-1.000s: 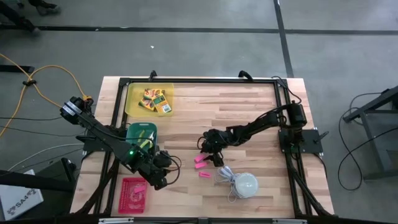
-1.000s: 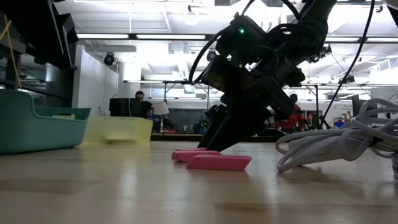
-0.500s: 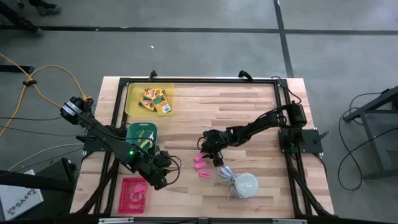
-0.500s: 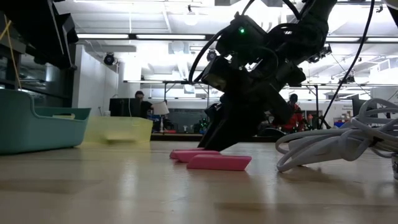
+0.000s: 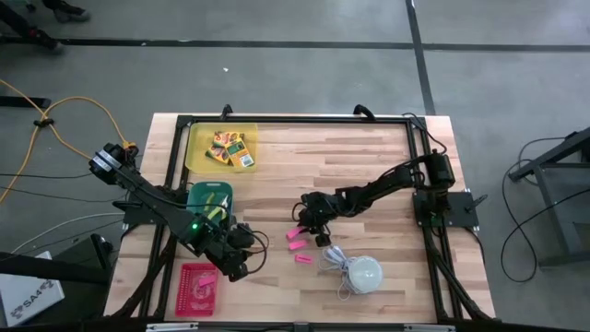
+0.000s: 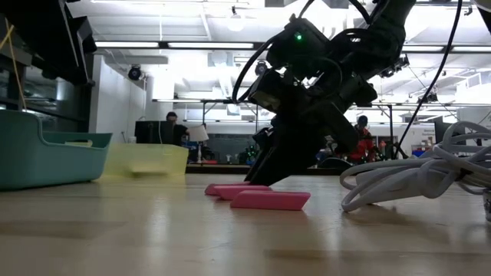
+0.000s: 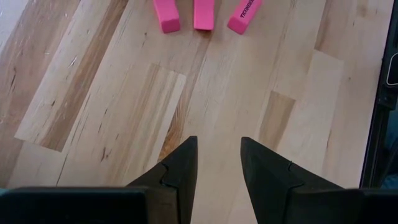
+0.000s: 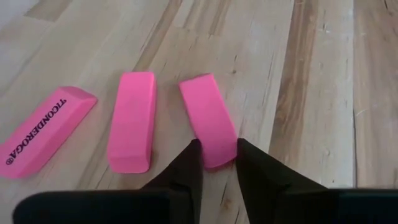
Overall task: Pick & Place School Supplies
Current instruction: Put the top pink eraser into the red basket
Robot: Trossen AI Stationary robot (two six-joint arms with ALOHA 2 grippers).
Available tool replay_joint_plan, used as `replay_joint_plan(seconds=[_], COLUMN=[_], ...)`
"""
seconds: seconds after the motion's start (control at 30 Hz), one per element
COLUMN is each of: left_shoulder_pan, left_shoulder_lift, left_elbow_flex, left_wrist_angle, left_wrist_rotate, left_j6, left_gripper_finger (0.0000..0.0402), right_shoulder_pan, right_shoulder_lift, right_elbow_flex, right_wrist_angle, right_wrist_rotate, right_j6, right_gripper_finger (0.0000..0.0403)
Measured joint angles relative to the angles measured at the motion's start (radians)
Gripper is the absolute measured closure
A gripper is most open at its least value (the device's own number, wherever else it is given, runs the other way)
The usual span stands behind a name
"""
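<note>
The right gripper has its jaws pinching the near end of a pink eraser, a flat wedge-ended block lying on the worktop near the centre. Two more pink erasers lie beside it: a plain one close alongside, and a printed one with black lettering, angled a little apart. In the low view the dark right arm hides the pinched end.

At about 8 o'clock from the centre, the left gripper hovers with jaws spread over bare wood.

At 11 o'clock a yellow tray holds yellow-and-green boxes. A teal bin at 9 o'clock holds a lime-green item, hard to make out. A red basket sits at 7 o'clock, its contents unclear. A white dome with cord sits at 5 o'clock.
</note>
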Motion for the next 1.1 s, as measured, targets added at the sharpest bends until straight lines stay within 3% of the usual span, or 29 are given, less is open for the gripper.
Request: replay_joint_plan(seconds=[0.37,0.6,0.93,1.1], left_shoulder_pan=[0.0,0.0,-0.046,-0.068], left_shoulder_lift=[0.0,0.0,0.041,0.095], left_elbow_flex=[0.0,0.0,0.0,0.0], left_wrist_angle=[0.012,0.065,0.097,0.107], left_wrist_rotate=[0.0,-0.012,-0.216,-0.344], left_j6=[0.004,0.187,0.618,0.728], left_gripper_finger=[0.0283,0.0283,0.0283,0.0283], right_shoulder_pan=[0.019,0.049,0.083,0.095], right_shoulder_lift=[-0.035,-0.092,-0.138,-0.137], right_elbow_flex=[0.004,0.029,0.074,0.1], right_wrist_angle=[0.022,0.027,0.029,0.028], right_wrist_rotate=[-0.004,-0.003,-0.027,-0.036], right_j6=[0.022,0.032,0.077,0.101], right_gripper_finger=[0.0333,0.0333,0.0333,0.0333])
